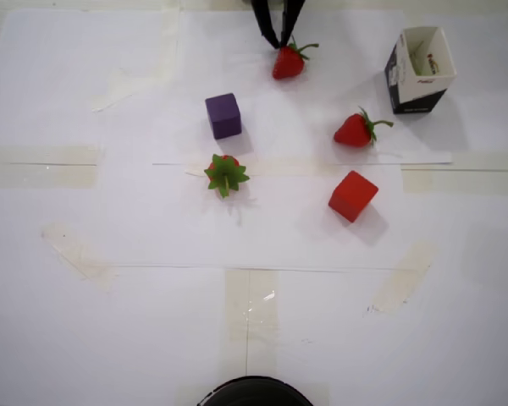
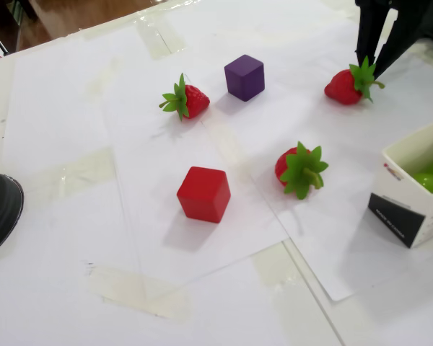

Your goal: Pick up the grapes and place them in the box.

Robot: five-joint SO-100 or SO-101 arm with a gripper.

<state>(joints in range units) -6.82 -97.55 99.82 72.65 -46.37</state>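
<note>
The box [image 2: 406, 210] stands at the right edge of the fixed view, and light-green grapes [image 2: 431, 176] lie inside it. From above the box [image 1: 417, 90] is at the top right, its white inside showing; the grapes are hard to make out there. My gripper [image 1: 280, 42] hangs at the table's far edge, its black fingers [image 1: 267, 25] slightly open with nothing between them. In the fixed view the gripper [image 2: 371, 67] hovers just above the leafy top of a red strawberry [image 2: 348, 83].
Two more strawberries [image 1: 225, 173] [image 1: 356, 129], a purple cube [image 1: 223, 115] and a red cube [image 1: 352, 195] sit mid-table on taped white paper. A black round object [image 1: 254, 392] pokes in at the near edge.
</note>
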